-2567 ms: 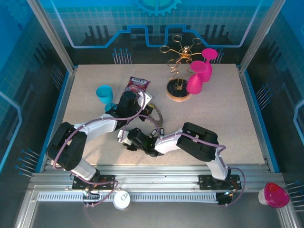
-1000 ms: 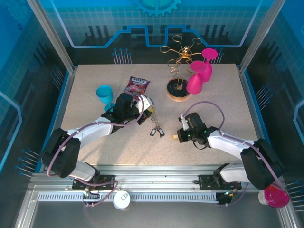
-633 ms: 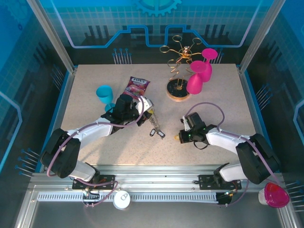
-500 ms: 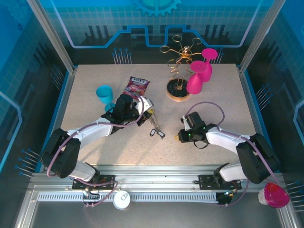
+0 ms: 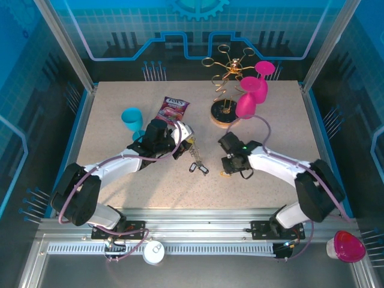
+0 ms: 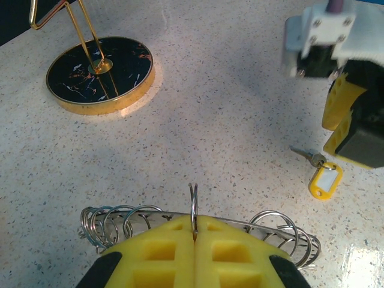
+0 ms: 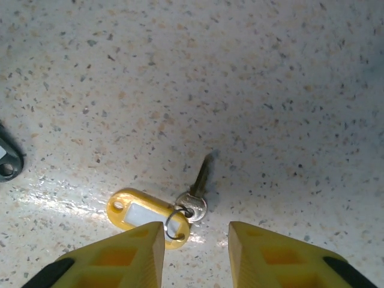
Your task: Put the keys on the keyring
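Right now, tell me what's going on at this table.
The robot is partway through getting keys onto a keyring. The left gripper is shut on the keyring, pinching one of its wire loops. The right gripper is open, with its fingers above and just short of a key that lies flat on the table with a yellow tag attached. That key is not yet picked up or on the ring.

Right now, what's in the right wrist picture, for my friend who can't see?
A small silver key with a yellow tag lies on the speckled table. The right claw is open, its yellow fingers at the bottom edge, just short of the key.
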You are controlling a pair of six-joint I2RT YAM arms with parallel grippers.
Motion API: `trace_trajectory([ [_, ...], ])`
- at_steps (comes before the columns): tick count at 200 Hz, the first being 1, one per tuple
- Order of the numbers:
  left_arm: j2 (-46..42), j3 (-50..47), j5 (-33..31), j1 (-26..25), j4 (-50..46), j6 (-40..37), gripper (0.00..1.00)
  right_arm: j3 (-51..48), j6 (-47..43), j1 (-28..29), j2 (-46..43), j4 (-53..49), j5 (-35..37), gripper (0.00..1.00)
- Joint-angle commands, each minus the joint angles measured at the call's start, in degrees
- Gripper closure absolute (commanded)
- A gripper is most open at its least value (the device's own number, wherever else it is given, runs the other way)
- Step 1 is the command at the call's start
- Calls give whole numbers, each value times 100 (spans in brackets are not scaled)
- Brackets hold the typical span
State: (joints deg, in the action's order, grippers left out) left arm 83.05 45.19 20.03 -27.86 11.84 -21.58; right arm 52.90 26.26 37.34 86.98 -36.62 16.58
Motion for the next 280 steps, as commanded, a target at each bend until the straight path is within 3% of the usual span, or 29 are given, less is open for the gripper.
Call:
trace_trajectory([
  [1,-227,-57,192,0,83,-143,100,604,350,314,510,-1281,727,67],
  [38,-261,-69,160,0,52,-172,100,832,472,345,902,-1271,146,60],
  [88,-254,-54,146,0,62,-176,100,1080,415,371,1260,-1311,80,58],
  [242,-280,-49,150,0,17,-219,100,1266,580,376,1701,-1738,586,81],
  [280,-277,-47,159,2,15,-225,100,1275,529,369,1697,-1694,553,82],
])
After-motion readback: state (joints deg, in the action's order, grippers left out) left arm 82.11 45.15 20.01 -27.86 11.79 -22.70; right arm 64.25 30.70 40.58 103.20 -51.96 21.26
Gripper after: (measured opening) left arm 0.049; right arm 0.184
